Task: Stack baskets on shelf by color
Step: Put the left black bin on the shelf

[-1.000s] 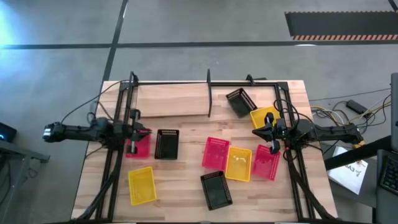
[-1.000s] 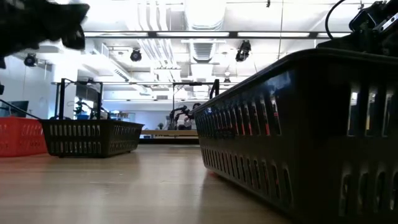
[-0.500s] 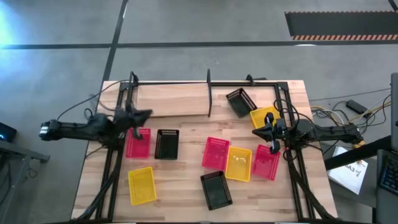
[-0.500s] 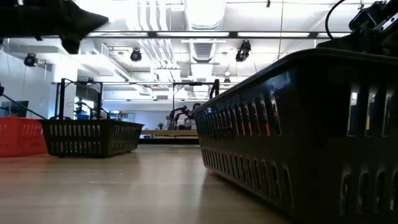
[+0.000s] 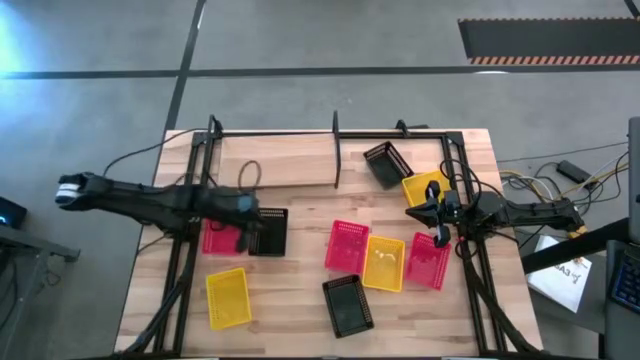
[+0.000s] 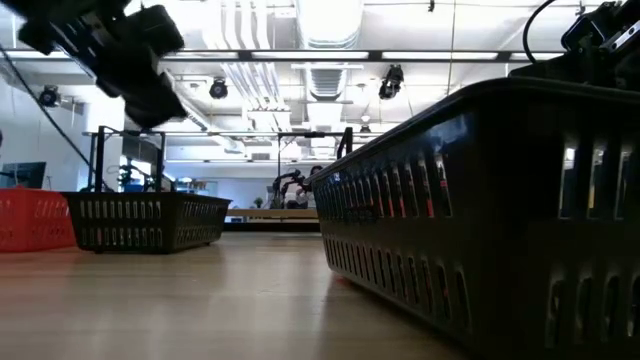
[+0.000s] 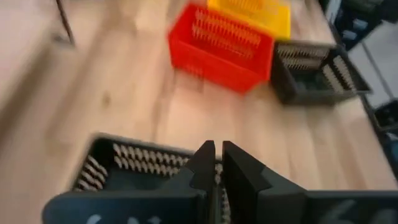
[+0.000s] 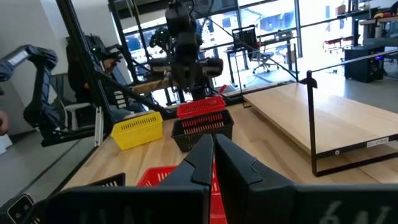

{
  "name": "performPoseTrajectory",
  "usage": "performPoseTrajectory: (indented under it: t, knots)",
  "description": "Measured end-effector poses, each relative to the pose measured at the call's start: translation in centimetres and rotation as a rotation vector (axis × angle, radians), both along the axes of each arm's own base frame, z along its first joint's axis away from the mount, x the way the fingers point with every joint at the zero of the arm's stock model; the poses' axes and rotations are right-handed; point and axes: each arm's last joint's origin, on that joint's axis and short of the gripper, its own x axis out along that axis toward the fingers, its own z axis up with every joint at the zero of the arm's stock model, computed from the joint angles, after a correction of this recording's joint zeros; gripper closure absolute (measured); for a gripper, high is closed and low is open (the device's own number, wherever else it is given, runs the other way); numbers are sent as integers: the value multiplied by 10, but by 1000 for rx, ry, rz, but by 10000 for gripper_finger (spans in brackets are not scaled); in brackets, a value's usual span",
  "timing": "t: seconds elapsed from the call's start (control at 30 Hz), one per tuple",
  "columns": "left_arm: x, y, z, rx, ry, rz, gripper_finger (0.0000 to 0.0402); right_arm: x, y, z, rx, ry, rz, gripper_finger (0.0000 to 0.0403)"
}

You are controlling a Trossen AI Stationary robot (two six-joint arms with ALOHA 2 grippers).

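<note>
Left gripper [image 5: 248, 205] hangs over the near rim of a black perforated plastic basket [image 5: 268, 232] on the left half of the butcher-block tabletop [image 5: 290, 300]. Its fingers are pressed together and carry nothing. A pinkish-red mesh basket [image 5: 221, 231] sits just beside the black one, on its left. A yellow mesh basket [image 5: 228, 297] lies nearer the front edge.

Right gripper [image 5: 437, 212] waits at the right side, fingers pressed together and empty, between a second yellow basket [image 5: 421, 188] and a second pinkish-red basket [image 5: 428, 260].

The shelf, a light wooden board in a thin black rod frame [image 5: 280, 160], runs along the back of the table. A tilted black basket [image 5: 386, 163] rests at its right end; no stacks have been started.

Judged step: left arm lining up on the black basket for pickup.

Notes for doing it well:
- Spread the fingers before descending; closed as they are, they would only push the rim.
- Straddle one wall, one finger inside, one outside.
- Stay clear of the pinkish-red neighbour, which could be nudged.
- Lift straight up, since thin mesh walls may flex.
- Clear the black rod frame when carrying to the board.
</note>
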Motion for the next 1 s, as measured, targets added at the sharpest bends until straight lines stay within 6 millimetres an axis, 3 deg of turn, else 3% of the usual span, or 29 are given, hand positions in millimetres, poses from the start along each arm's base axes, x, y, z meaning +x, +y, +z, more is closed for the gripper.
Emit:
performPoseTrajectory:
  t: [0.23, 0.53, 0.63, 0.87, 1.0]
  knots:
    - [34, -5, -14, -59, 292, -92, 368, 0, 0, 0, 0, 0, 0, 394]
    - [61, -12, -12, -75, 519, -172, 241, 0, 0, 0, 0, 0, 1, 394]
    - [66, -20, -12, -69, 566, -200, 215, 0, 0, 0, 0, 1, 1, 394]
    - [72, -41, -32, -23, 656, -259, 208, 0, 0, 0, 0, 1, 1, 394]
    - [74, -46, -48, 65, 723, -203, 208, 0, 0, 0, 0, 1, 1, 394]
